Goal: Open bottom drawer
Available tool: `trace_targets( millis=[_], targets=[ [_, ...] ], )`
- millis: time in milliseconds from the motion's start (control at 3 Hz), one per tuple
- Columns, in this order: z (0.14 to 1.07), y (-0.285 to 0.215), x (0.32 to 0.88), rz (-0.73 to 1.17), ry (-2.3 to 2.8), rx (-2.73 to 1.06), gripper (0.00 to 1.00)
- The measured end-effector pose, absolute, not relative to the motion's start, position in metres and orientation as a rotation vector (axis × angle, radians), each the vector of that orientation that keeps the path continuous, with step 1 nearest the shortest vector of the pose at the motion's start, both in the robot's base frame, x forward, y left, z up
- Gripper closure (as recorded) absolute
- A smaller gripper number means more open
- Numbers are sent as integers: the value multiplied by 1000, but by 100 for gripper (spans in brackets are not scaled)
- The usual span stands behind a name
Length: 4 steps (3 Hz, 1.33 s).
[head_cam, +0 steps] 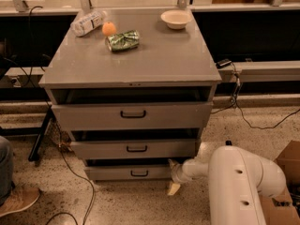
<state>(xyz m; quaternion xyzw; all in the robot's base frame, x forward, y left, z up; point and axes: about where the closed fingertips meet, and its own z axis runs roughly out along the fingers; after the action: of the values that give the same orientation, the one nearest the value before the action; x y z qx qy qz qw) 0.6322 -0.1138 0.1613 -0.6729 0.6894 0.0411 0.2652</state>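
Observation:
The bottom drawer [112, 173] is the slimmest grey front at the foot of the grey cabinet [131, 60], with a small black bar handle [139, 173]. A dark gap shows above its front. My gripper [172, 176] is at the drawer front's right end, low near the floor. Its fingers are spread, one tip up by the drawer's top corner and one pale fingertip [174, 189] below near the floor. It holds nothing. My white arm [243, 186] fills the lower right.
The taller middle drawer [93, 149] and top drawer [84, 116] sit above. On the cabinet top lie a plastic bottle [88, 22], an orange [108, 28], a green can [123, 40] and a white bowl [175, 18]. Cables cross the floor; a shoe [16, 200] left, a cardboard box [288, 165] right.

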Motion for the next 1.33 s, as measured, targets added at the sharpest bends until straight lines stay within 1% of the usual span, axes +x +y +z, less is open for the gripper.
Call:
trace_targets(
  millis=[333, 667, 1000, 1333],
  targets=[
    [153, -121, 637, 129, 1879, -1809, 27],
    [168, -122, 623, 127, 1871, -1831, 50],
    [194, -129, 581, 191, 1894, -1870, 74],
    [195, -129, 580, 193, 1895, -1871, 97]
  ],
)
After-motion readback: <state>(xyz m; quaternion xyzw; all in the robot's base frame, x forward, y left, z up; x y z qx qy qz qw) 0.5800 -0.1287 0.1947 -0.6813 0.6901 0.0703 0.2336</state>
